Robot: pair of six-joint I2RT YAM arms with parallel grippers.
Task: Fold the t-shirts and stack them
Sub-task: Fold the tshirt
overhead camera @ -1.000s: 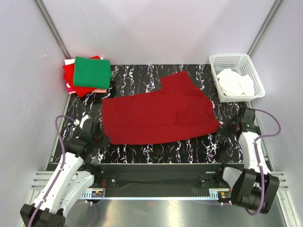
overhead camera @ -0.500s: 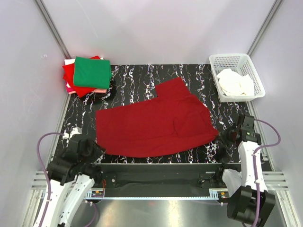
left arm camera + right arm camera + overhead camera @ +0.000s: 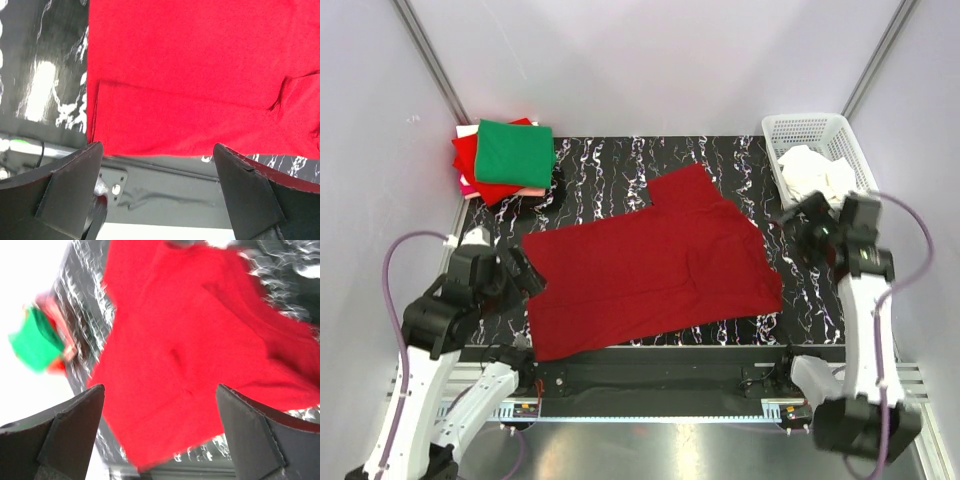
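A dark crimson t-shirt lies spread flat on the black marbled table, one sleeve pointing to the back. Its near left corner reaches the table's front edge. My left gripper hovers open over the shirt's left edge, with nothing between its fingers. In the left wrist view the gripper frames the shirt's hem. My right gripper hangs open above the shirt's right edge, also holding nothing. The right wrist view shows that gripper looking down on the shirt. Folded t-shirts sit stacked at the back left, green on top of bright red.
A white lattice basket holding white cloth stands at the back right, close to my right arm. Grey walls enclose the table on the left, right and back. A metal rail runs below the front edge.
Both grippers dragged the shirt toward the front edge, then opened and let go of its near corners. Both arms have risen, the right one swinging back toward the basket.
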